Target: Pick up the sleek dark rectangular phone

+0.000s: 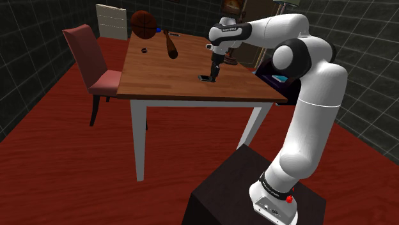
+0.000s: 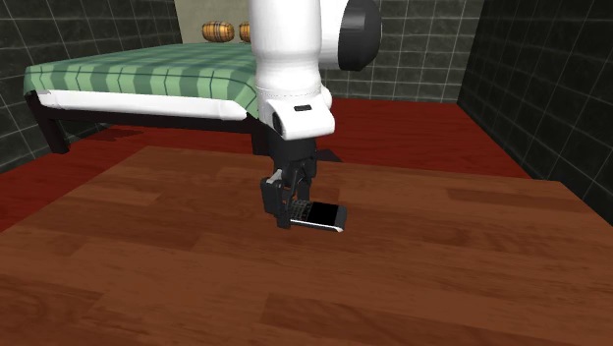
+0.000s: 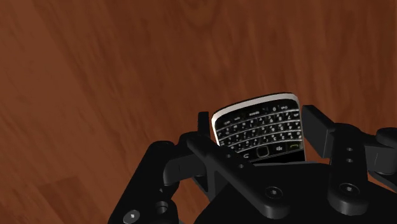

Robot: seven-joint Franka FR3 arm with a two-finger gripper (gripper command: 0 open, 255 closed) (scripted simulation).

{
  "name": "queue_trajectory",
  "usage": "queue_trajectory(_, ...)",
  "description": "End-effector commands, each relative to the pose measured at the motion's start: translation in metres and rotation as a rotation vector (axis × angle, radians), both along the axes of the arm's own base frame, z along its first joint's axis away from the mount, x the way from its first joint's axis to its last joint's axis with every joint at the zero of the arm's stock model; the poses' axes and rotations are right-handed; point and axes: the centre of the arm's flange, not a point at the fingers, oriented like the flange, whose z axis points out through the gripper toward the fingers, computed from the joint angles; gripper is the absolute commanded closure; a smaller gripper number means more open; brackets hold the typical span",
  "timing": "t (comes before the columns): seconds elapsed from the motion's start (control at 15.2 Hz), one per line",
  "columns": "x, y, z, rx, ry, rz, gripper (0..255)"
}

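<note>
One brown wooden worktop [image 1: 166, 80] carries the things. One white arm [image 1: 307, 89] rises from its stand, bends at the elbow and reaches over the worktop, its wrist pointing straight down. One red chair [image 1: 89, 57] stands at the shoulder view's left. One ball [image 1: 144, 24] and one bat [image 1: 171, 46] sit at the worktop's far end. The one black hand [image 2: 283, 216] holds its open fingers around the single phone's long sides, not yet gripping it, near the worktop's front edge. The phone is black, rectangular and silver-rimmed, with rows of tiny keys.
</note>
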Motion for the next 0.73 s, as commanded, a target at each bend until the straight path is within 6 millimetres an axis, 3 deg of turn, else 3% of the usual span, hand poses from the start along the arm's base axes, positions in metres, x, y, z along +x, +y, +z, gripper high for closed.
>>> queue_trajectory(0.0, -0.001, 0.000, 0.004, 0.001, 0.002, 0.000, 255)
queue_trajectory(0.66, -0.001, 0.000, 0.057, 0.001, 0.002, 0.000, 255)
